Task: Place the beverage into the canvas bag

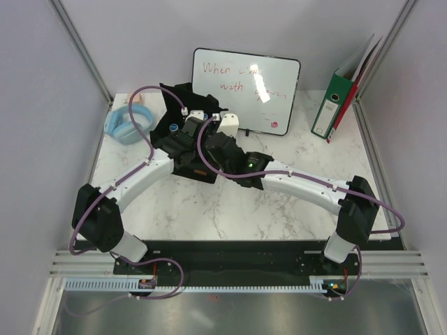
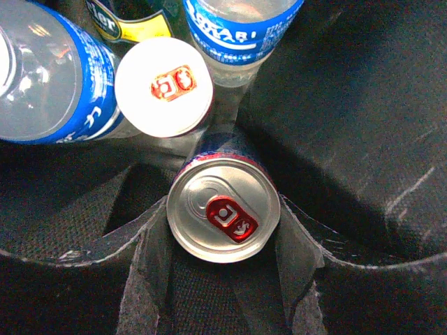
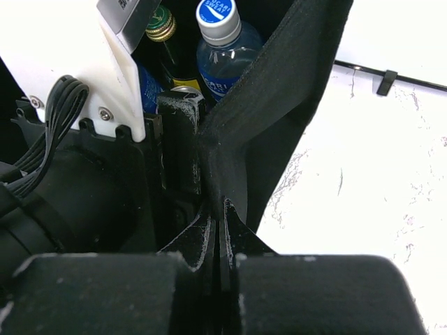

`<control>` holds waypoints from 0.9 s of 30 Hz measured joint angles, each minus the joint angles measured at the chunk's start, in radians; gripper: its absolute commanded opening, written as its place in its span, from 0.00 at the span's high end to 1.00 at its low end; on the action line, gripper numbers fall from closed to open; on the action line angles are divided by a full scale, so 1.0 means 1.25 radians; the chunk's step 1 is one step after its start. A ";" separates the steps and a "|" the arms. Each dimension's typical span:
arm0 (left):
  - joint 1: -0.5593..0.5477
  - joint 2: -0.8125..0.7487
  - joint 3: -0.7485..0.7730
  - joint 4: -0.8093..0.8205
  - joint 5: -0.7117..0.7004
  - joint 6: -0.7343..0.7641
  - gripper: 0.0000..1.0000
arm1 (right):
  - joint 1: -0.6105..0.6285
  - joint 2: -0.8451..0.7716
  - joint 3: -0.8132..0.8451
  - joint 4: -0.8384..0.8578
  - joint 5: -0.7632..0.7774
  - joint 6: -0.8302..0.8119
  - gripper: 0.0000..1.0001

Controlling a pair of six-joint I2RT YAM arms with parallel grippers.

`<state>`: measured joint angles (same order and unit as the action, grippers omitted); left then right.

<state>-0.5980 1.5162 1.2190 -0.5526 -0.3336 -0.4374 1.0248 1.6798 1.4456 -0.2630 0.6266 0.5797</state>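
Observation:
The beverage is a can (image 2: 223,218) with a silver top and a red tab, standing upright inside the black canvas bag (image 1: 179,95). My left gripper (image 2: 223,232) reaches down into the bag, one finger (image 2: 148,244) pressed against each side of the can. Around the can stand a white-topped can (image 2: 163,86) and two blue-labelled bottles (image 2: 49,77). My right gripper (image 3: 222,209) is shut on the bag's fabric rim (image 3: 279,91), pinching it beside the left wrist. In the top view both grippers meet over the bag, left gripper (image 1: 183,136) and right gripper (image 1: 216,143).
A blue-capped bottle (image 3: 222,42) and a gold-capped green bottle (image 3: 162,28) stand in the bag. A whiteboard (image 1: 246,87) leans against the back wall, a green binder (image 1: 336,105) stands at the back right, and a light blue ring (image 1: 126,124) lies at the back left.

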 measured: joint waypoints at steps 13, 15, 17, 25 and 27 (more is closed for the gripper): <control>0.000 0.020 -0.001 0.024 -0.008 0.000 0.61 | -0.001 0.000 -0.018 0.012 0.009 0.001 1.00; 0.000 0.021 -0.002 0.027 -0.010 0.000 0.61 | -0.001 -0.001 -0.021 0.013 0.009 0.001 1.00; 0.000 0.023 -0.004 0.032 -0.012 0.000 0.60 | -0.001 -0.002 -0.022 0.013 0.009 0.001 1.00; 0.000 0.039 -0.006 0.062 -0.027 0.000 0.60 | -0.001 -0.002 -0.025 0.013 0.013 0.001 1.00; 0.000 0.047 -0.003 0.068 -0.031 0.000 0.58 | -0.001 -0.002 -0.025 0.012 0.014 0.001 1.00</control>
<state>-0.5976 1.5745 1.2152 -0.4671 -0.3717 -0.4370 1.0237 1.6775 1.4139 -0.2478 0.6441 0.5804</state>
